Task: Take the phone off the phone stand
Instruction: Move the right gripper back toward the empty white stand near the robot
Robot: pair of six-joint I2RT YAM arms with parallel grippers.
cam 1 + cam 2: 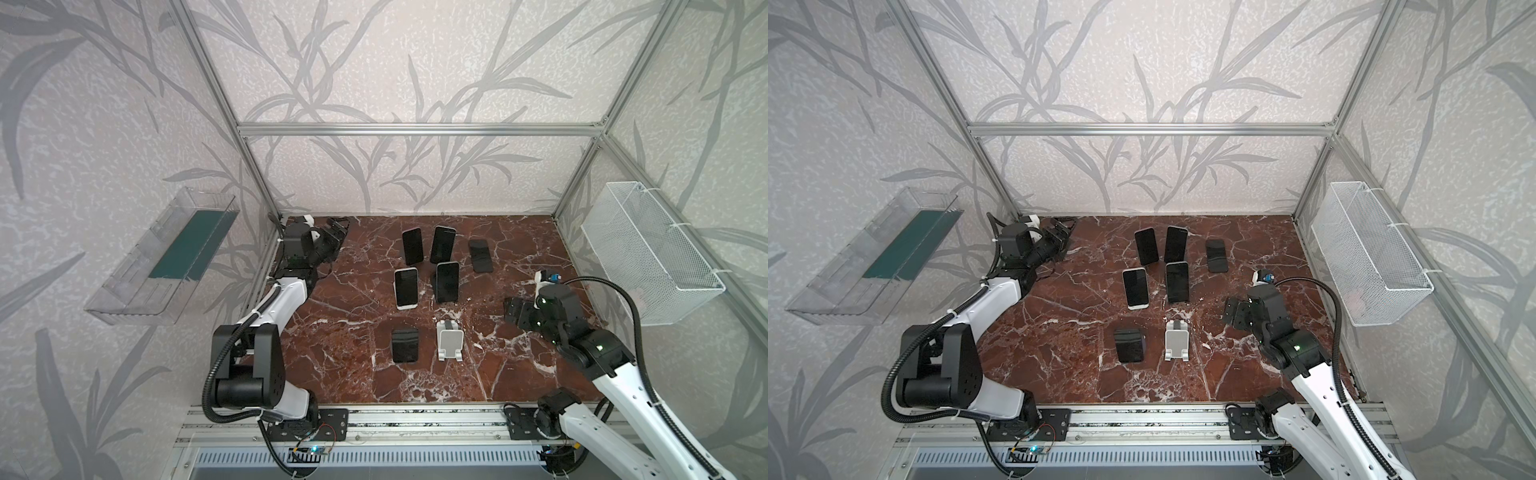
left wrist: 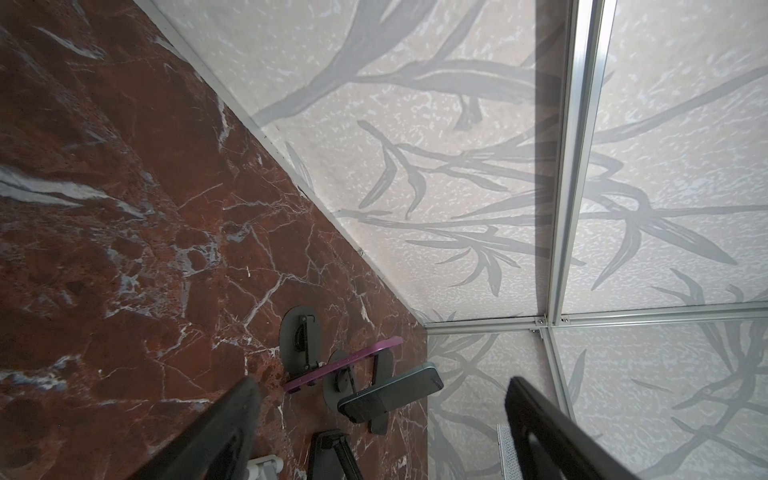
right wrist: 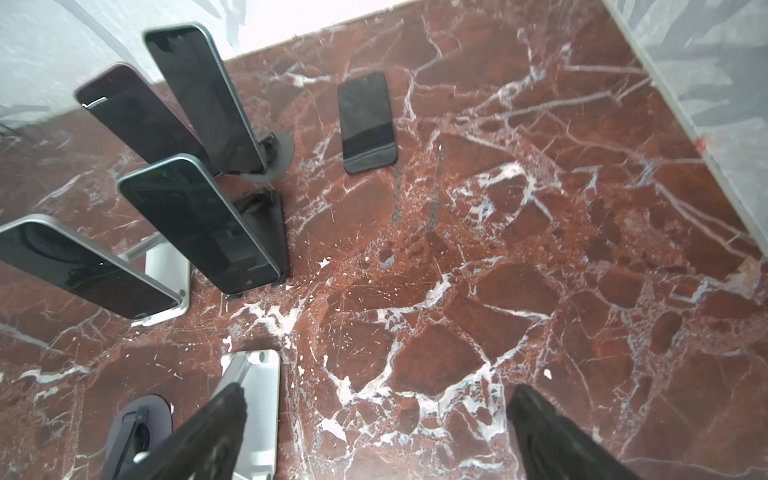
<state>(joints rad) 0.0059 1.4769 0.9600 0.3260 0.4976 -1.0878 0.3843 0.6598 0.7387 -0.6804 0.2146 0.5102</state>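
Well apart: flat phone [image 1: 481, 255], right gripper [image 1: 508, 312].

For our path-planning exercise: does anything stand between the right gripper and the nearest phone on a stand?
Nothing visible does. Only bare table lies between the open right gripper and that dark phone. The empty white stand sits nearer the front, off that line.

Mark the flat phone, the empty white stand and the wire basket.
flat phone [image 1: 481, 255]: in a top view, middle of its dark face
empty white stand [image 1: 450, 340]: in a top view, its back plate
wire basket [image 1: 623, 257]: in a top view, its mesh wall
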